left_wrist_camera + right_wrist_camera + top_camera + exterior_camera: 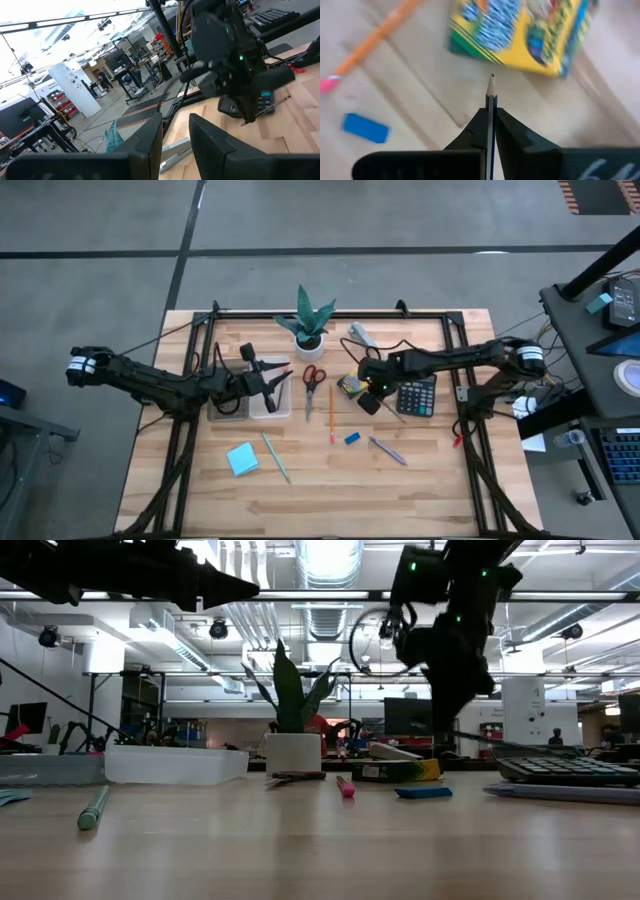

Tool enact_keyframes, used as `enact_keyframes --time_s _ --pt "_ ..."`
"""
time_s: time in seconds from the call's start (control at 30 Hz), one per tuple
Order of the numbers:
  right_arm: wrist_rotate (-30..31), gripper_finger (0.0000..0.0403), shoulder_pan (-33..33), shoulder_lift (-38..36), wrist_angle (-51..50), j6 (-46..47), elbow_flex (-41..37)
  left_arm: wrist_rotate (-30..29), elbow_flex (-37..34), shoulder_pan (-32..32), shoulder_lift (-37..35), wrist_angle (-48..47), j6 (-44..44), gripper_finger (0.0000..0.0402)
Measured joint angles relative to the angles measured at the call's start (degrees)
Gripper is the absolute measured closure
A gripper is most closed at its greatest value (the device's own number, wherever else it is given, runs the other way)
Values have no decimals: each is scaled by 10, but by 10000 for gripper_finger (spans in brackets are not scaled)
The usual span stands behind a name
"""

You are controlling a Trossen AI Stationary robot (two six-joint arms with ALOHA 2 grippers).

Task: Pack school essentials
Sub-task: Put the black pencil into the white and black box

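My right gripper (pixel 372 398) hangs above the table just right of the yellow-green crayon box (pixel 349 386), shut on a thin pencil (pixel 491 95). My left gripper (pixel 278 380) is open and raised over a clear tray (pixel 250 402). Lying flat on the table are the red-handled scissors (pixel 313 377), an orange pencil (pixel 331 415), the blue eraser (pixel 352 438), a purple pen (pixel 388 450), a green pen (pixel 275 456) and the light-blue notepad (pixel 241 459). My right gripper pinches the pencil between its two fingers (pixel 507 127), close behind the sharpened tip (pixel 492 77), which sticks out beside the fingertips. The pencil lies across the fingers, which point down at a slant. It is lifted clear of the table, over the crayon box's edge (pixel 520 35).
A potted plant (pixel 308 325) stands at the far middle, with a grey object (pixel 362 335) to its right. A calculator (pixel 416 396) lies under the right arm. Bare wood shows along the near edge (pixel 320 505).
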Motion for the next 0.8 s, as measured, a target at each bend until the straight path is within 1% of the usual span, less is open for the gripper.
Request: enact_keyframes --time_s 0.1,0.23,0.33,0.47,0.57,0.67,0.73,0.8 --pt "-3 390 10 -34 79 -38 -18 1 0 0 0 0 -5 322" --pt "-4 390 25 -75 231 -82 -64 16 0 0 0 10 -30 322" --pt "-4 390 35 -94 367 -121 -111 69 1 1 0 16 -55 322" --pt "-7 390 36 -96 598 -161 -172 157 11 1 4 28 -98 322" --pt "-34 390 36 -81 740 -192 -200 193 15 1 18 27 -150 322" --pt "-78 390 37 -60 831 -204 -208 197 17 1 46 27 -232 322" --pt "-104 390 37 -44 866 -211 -207 197 16 1 75 29 -291 322" --pt "-124 390 37 -30 878 -212 -197 197 16 1 111 40 -343 322"
